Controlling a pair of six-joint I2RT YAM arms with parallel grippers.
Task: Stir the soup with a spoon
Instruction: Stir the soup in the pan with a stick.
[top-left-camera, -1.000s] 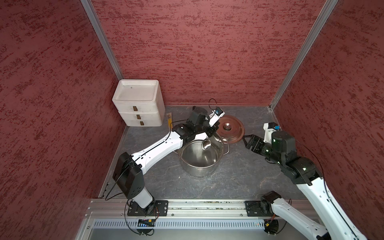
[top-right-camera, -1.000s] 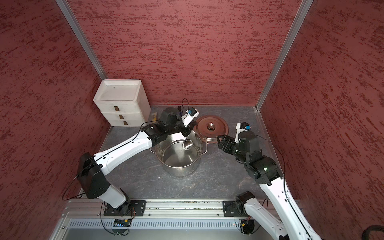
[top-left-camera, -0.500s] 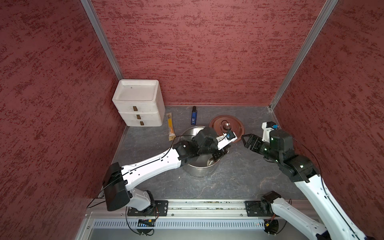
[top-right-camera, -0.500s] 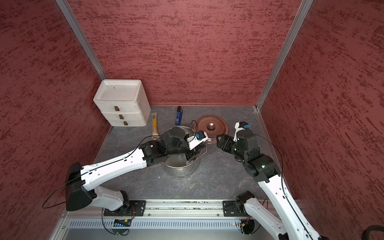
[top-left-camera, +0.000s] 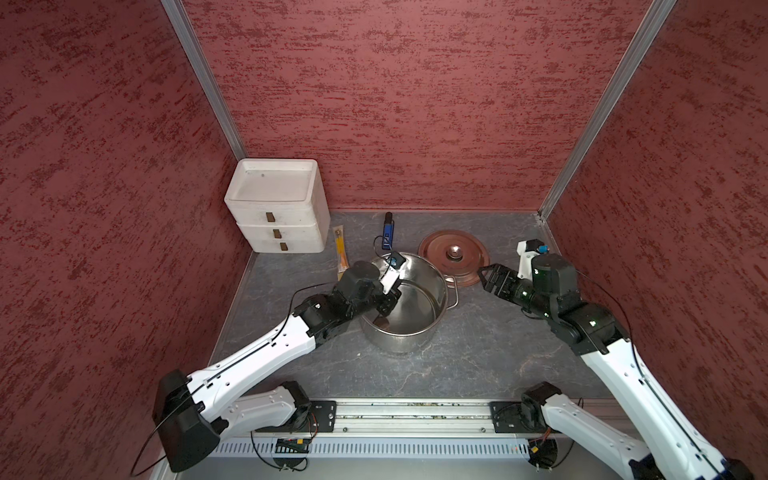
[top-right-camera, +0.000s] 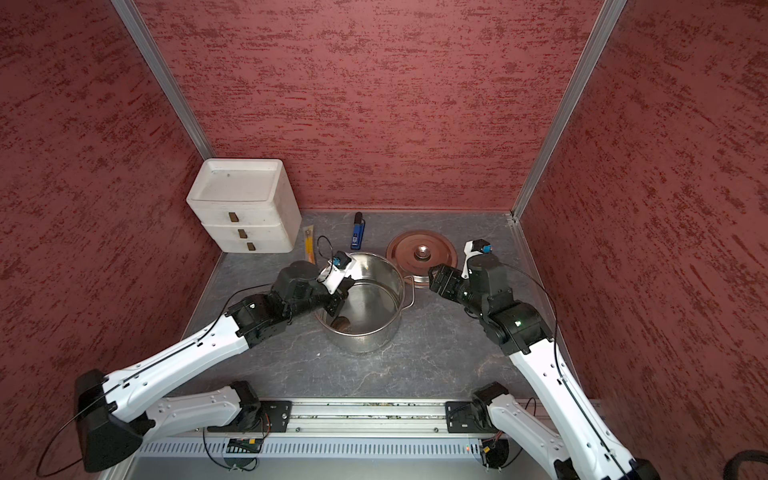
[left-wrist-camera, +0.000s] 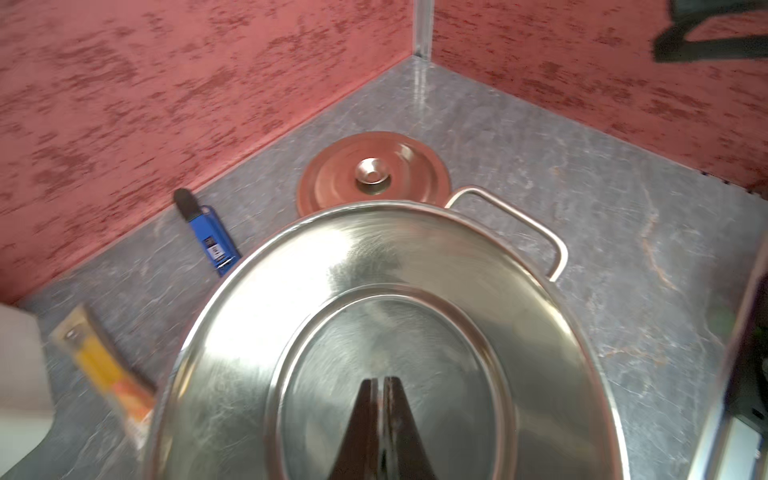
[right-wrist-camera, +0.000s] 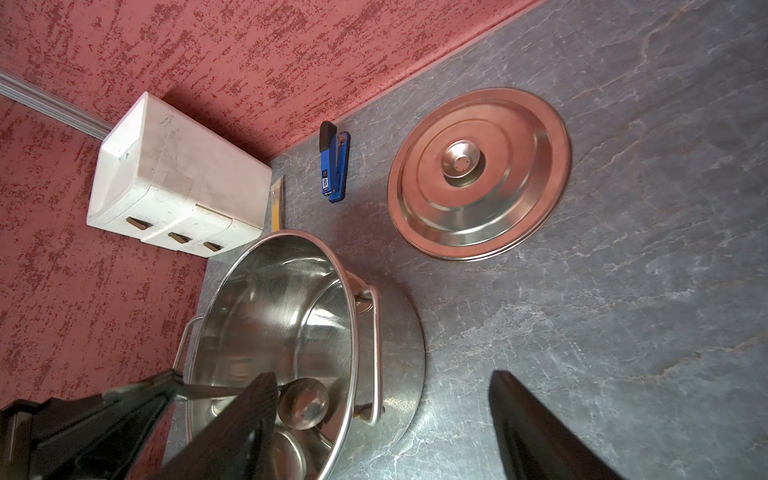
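Grey tabletop (right-wrist-camera: 623, 291) bears pot (right-wrist-camera: 291, 299); left claw (left-wrist-camera: 380, 384) grips spoon (right-wrist-camera: 303, 403) within rim.

Grey tabletop (top-left-camera: 478, 357): pot (top-left-camera: 399, 338), lid (top-left-camera: 432, 253), stapler (top-left-camera: 387, 232), drawers (top-left-camera: 276, 208)

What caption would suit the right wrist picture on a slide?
Large shiny steel stockpot with a slim metal ladle inside, its flat round steel lid lying apart on the grey table.

No wording can be read in any view: the small white label (right-wrist-camera: 325, 182) on the blue and black stapler (right-wrist-camera: 335, 162) carries dark print, too small and blurred to make out.
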